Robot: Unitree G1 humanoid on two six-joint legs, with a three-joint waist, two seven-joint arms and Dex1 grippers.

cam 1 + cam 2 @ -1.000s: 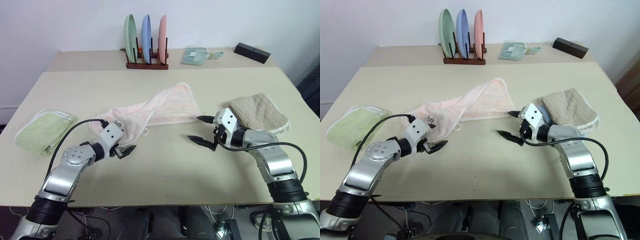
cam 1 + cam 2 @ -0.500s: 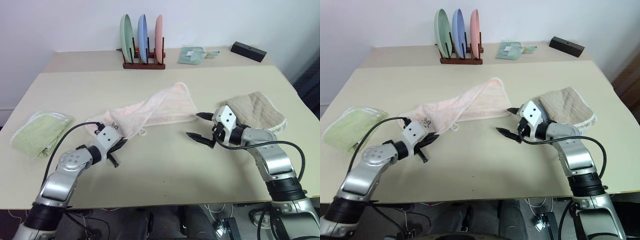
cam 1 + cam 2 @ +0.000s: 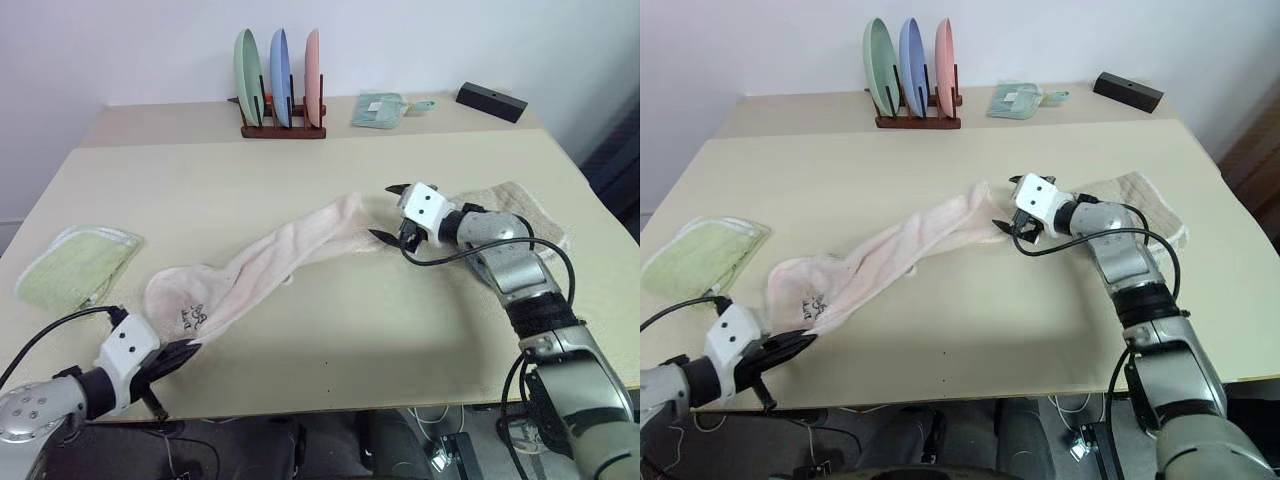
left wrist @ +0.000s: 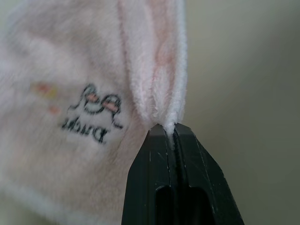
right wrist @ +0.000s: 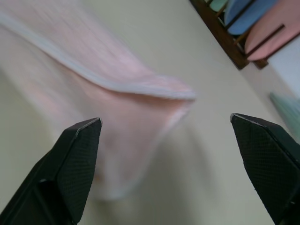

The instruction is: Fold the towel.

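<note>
Your left tool (image 4: 170, 129) sits at the near left edge of the bench (image 3: 330, 340), its two black fingers pressed together on a pinched fold of the pale pink towel (image 3: 270, 265) at the towel's near corner. The left wrist view shows the cream-white trim gathered between the fingertips (image 4: 157, 140), with the small dark printed mark (image 4: 91, 112) lying just beside the fold (a tiny duck figure above lettering). From that clamped corner you see the towel stretched into a long, narrow band that runs diagonally across the bench, away from you and toward the right, ending near the middle of the bench. Your right tool (image 3: 392, 212) hovers at that far end with its fingers spread wide apart, one to each side of the towel's trimmed edge (image 5: 140, 89); nothing is gripped between them, and you cannot tell whether either finger touches the cloth. Just behind your right forearm lies the beige waffle-textured towel (image 3: 520, 205), partly covered by the arm. A folded light green towel (image 3: 75, 265) rests at the left edge of the bench, well apart from the pink one. At the back you see a wooden rack (image 3: 282, 128) holding three upright plates (image 3: 280, 65) (green, blue, pink), a small teal-green dustpan-like item and a black box (image 3: 492, 101).
</note>
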